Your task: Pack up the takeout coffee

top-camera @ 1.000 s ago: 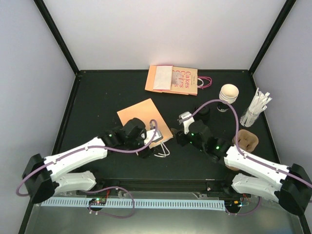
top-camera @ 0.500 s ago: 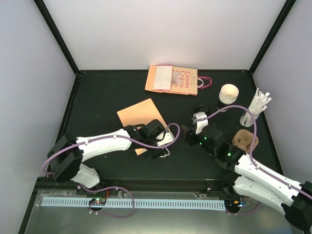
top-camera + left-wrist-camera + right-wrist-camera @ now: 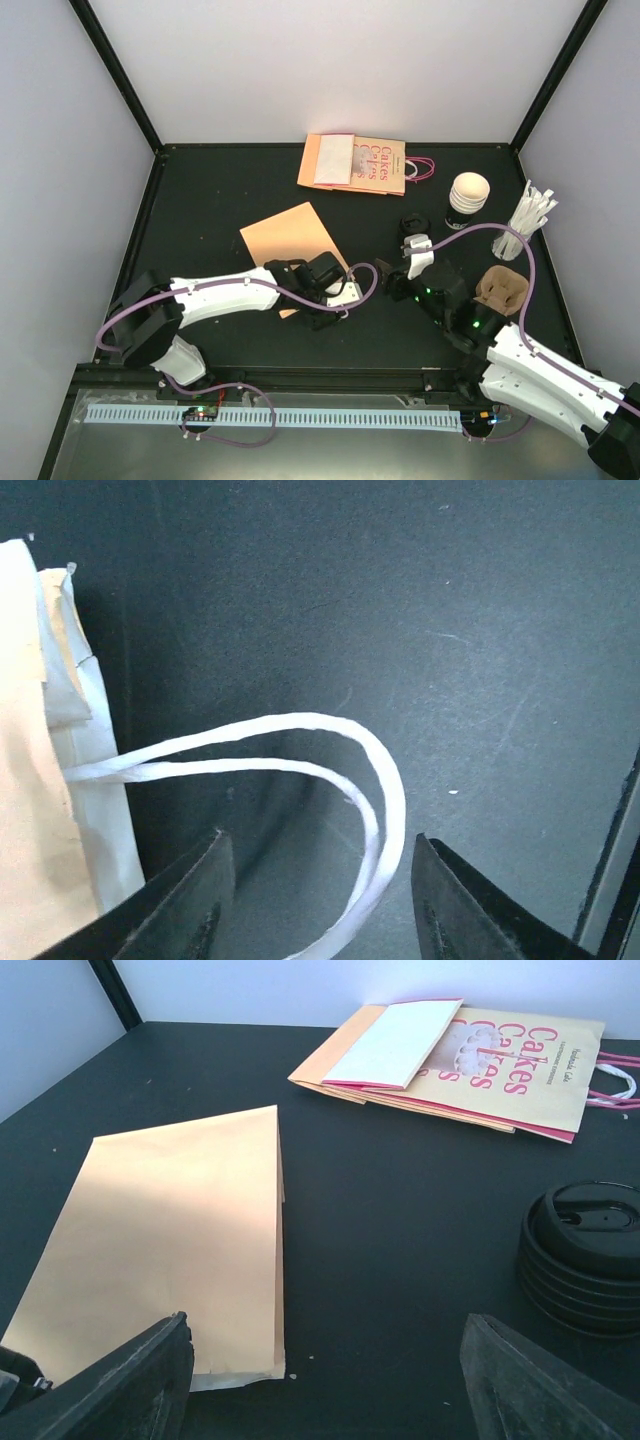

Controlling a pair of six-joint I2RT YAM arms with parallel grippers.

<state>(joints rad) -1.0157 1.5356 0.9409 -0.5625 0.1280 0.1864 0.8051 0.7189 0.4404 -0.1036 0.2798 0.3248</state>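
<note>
The left arm (image 3: 215, 295) extends from the lower left of the overhead view toward the centre, low and nearly level. The left gripper (image 3: 338, 300) points steeply down, its jaws parted. The right arm (image 3: 520, 355) stretches from the lower right up toward the centre. The right gripper (image 3: 388, 275) points left, its jaws spread wide.

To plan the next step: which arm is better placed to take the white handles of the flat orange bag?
Left. The left pincer, open, has the white handles between its fingers, beside the orange bag. The right pincer is near the black lids, apart from the handles.
</note>
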